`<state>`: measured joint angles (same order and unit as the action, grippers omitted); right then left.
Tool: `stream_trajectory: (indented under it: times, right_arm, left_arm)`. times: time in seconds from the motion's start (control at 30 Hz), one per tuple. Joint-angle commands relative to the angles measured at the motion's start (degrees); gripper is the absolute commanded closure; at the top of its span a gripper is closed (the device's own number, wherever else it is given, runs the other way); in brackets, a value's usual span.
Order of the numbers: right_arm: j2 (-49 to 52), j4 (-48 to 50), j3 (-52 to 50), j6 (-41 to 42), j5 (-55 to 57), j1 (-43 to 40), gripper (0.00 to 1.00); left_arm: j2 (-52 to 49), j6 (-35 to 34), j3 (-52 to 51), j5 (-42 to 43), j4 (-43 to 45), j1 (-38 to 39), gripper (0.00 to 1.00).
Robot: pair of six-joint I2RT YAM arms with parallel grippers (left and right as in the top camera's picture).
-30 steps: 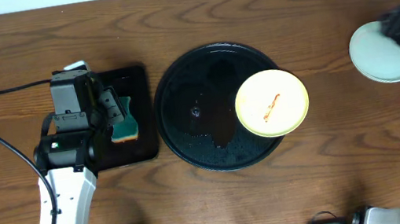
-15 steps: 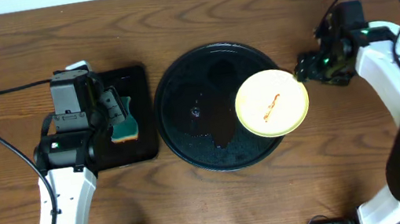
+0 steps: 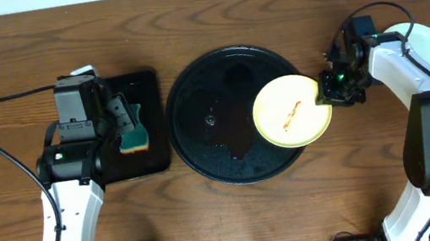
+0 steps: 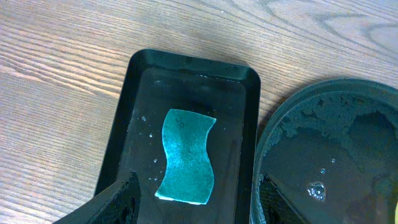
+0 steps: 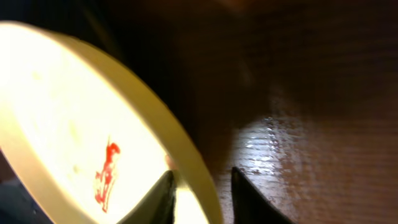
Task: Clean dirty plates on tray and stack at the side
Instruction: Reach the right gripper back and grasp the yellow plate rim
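Right gripper (image 5: 199, 190) narrow, one finger each side of yellow plate (image 3: 290, 111) rim; could not tell if pinch was tight. Plate sat on black tray (image 3: 200, 80), right at gripper tips. Weak pinch on thin rim: plate might slip, bang onto counter (image 3: 297, 211).

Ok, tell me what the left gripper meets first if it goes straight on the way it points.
Most likely the teal wavy-edged sponge lying in the small rectangular black tray. The left gripper points down at it, open, with nothing between. Its height above is unclear.
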<state>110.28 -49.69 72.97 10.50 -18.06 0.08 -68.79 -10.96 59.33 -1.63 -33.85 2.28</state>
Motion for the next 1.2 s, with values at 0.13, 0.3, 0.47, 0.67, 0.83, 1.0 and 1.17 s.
stream_trajectory:
  times: [0.13, 0.3, 0.47, 0.67, 0.83, 1.0, 1.17]
  right_arm:
    - [-0.1, 0.2, 0.7, -0.2, -9.2, 1.3, 0.99]
    - [-3.1, 1.4, 3.1, 1.5, -10.9, 4.3, 0.99]
    - [-4.2, 6.3, 3.1, 3.3, -8.7, 10.2, 0.99]
    - [-2.8, 9.2, 3.1, 5.3, -0.1, 16.2, 0.99]
    - [-0.5, 9.9, 3.1, 8.1, 2.2, 17.4, 0.99]
    - [0.8, 9.8, 3.1, 8.8, 2.0, 17.4, 0.75]
    - [0.8, 9.7, 3.1, 8.8, 1.7, 17.5, 0.64]
  left_arm:
    - [0.0, -0.7, 0.2, 0.2, 0.0, -0.2, 0.37]
    - [0.0, -0.7, 0.2, 0.2, 0.0, -0.2, 0.37]
    - [0.0, -0.7, 0.2, 0.2, 0.0, -0.2, 0.37]
    - [0.0, -0.7, 0.2, 0.2, 0.0, -0.2, 0.38]
    - [-0.2, -0.7, 0.1, 0.2, 0.0, -0.2, 0.37]
    - [-1.7, -0.7, 0.1, 0.1, -0.2, -0.2, 0.37]
    - [-6.6, -0.7, 0.1, 0.1, -0.4, -0.2, 0.38]
